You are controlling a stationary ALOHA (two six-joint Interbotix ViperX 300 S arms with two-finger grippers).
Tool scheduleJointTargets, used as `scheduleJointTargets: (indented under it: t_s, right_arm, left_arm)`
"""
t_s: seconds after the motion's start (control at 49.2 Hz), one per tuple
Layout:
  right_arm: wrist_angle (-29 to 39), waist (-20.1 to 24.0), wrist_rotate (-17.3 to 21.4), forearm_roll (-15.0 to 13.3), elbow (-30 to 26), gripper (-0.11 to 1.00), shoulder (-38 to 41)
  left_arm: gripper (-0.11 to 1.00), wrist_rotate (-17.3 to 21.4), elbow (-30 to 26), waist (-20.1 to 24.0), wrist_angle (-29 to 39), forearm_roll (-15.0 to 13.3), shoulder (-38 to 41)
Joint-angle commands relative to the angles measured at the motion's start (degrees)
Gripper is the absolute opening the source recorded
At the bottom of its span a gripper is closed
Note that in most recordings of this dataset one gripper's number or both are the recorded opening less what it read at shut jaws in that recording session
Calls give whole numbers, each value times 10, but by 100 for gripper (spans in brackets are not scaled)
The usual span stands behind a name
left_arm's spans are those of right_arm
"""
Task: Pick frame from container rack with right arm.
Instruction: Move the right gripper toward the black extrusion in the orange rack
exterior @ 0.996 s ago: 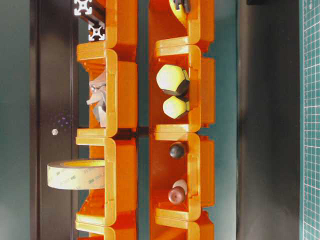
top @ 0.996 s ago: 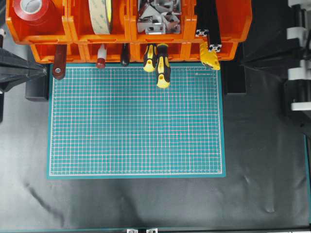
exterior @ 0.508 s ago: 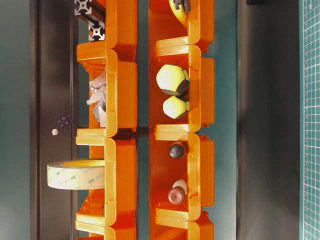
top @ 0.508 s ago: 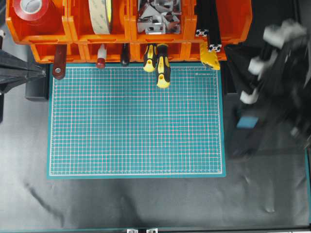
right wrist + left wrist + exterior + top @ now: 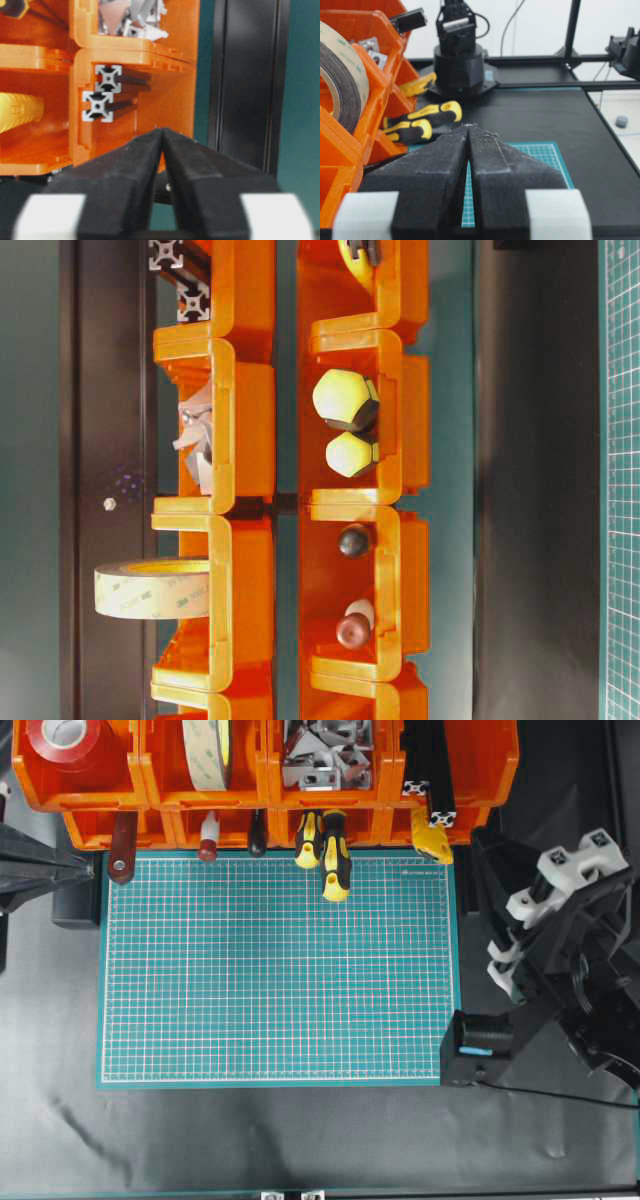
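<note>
Two tiers of orange bins form the container rack (image 5: 265, 780) above the green mat (image 5: 280, 970). Right arm (image 5: 560, 960) sits beside the mat, its gripper (image 5: 162, 132) fingertips touching, empty. Frame (image 5: 432, 775) lies in the rack's top-right bin. Left gripper (image 5: 468, 127) fingers are pressed together.

A workshop bench: orange storage bins (image 5: 270, 765) of tape, brackets and screwdrivers (image 5: 335, 855) line a green cutting mat (image 5: 280, 970) on the black tabletop (image 5: 300, 1140).
</note>
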Motion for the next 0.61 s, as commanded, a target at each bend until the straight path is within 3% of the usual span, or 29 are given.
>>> scheduleJointTargets:
  t_s: [0.0,0.142,0.264,0.386,0.589]
  right_arm:
    - [-1,3,2,-5,1,20,-4]
    - [-22,3,20,-5,28,54,-6]
    - [-49,-1,70,-8,56,81,-5]
    - [-61,-8,105,-9,69,83,4]
    - [-65,-33,107,-12,69,82,18]
  left_arm:
    - [0,-1,-16,-1,-3,2,3]
    - [0,-2,-16,-1,-3,2,4]
    - [0,-2,-16,-3,-3,1,6]
    - [0,-2,-15,-4,-3,2,6]
    - [0,-2,-16,-4,-3,2,3]
